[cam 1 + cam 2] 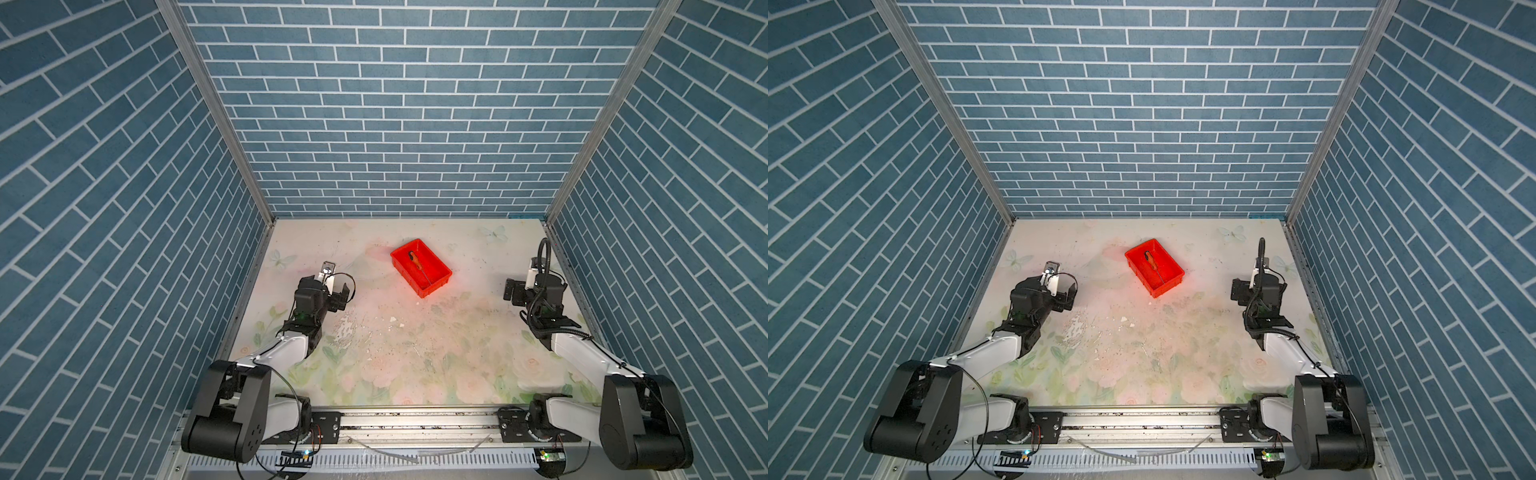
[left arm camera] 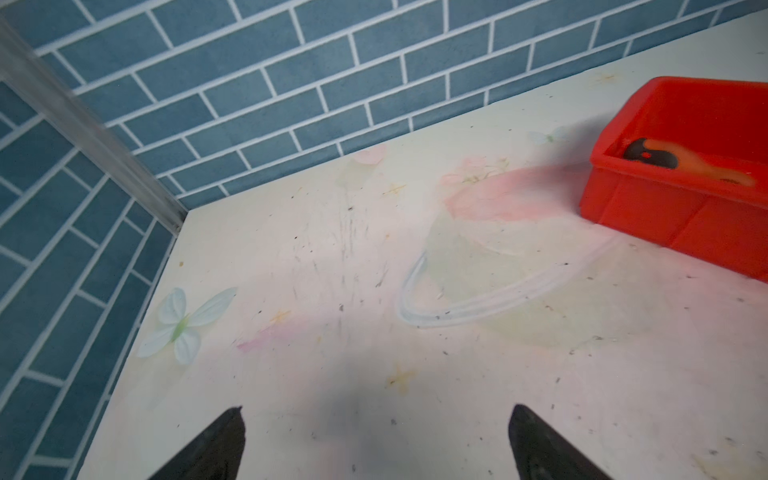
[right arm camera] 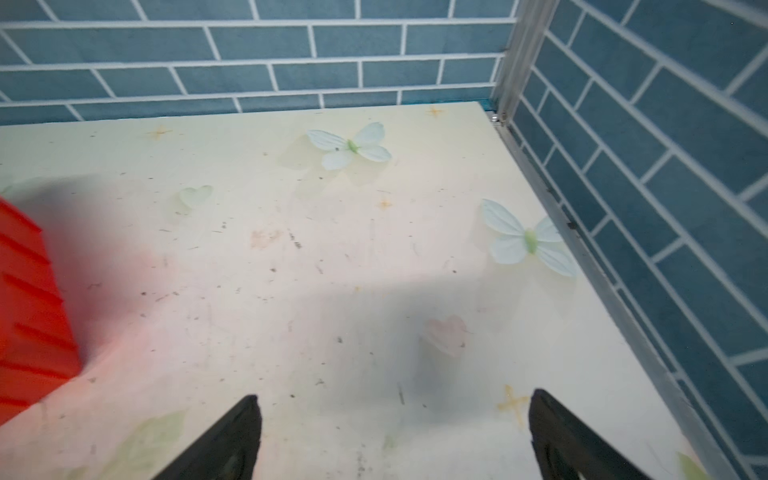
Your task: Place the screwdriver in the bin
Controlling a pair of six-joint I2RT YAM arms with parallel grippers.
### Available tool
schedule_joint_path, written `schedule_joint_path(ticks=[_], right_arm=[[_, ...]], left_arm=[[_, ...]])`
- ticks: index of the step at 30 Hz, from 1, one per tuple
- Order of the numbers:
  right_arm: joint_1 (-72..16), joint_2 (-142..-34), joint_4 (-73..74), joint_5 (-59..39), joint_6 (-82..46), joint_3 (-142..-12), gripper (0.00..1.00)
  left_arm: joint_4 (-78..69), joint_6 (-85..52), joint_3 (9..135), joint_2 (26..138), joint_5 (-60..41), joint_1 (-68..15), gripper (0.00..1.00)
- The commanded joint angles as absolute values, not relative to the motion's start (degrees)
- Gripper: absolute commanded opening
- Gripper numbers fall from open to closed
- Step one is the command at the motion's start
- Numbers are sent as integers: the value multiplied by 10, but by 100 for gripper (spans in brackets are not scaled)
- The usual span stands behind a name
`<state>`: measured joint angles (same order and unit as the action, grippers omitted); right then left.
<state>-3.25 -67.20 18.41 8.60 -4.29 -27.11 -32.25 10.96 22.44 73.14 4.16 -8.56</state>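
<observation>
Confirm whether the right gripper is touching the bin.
Apart. In a top view, bare table separates the right gripper from the bin; its jaws stand open and empty in the right wrist view.

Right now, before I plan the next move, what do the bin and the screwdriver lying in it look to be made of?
The bin looks like moulded plastic: uniform bright red, smooth slightly glossy walls, a rimmed edge. The screwdriver handle looks like plastic, orange with a black butt, possibly rubbery; the thin dark shaft is probably metal, though too small to be sure.
</observation>
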Motion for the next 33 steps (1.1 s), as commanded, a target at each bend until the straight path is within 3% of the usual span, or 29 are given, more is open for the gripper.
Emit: schedule_joint_path(ticks=[1,10,18,19,33], right_arm=[[-6,-663,251,80,-13,-237,99],[36,-748,412,40,-42,-192,99],[40,-887,582,-9,-47,-185,99],[43,-868,529,-2,-48,-196,99],[45,-881,498,5,-49,-222,99]], left_arm=[[-425,82,197,758,85,-63,100],[-570,53,191,883,78,-37,100],[-521,45,213,881,78,-33,100],[-513,41,216,879,80,-31,100],[-514,40,215,879,84,-30,100]])
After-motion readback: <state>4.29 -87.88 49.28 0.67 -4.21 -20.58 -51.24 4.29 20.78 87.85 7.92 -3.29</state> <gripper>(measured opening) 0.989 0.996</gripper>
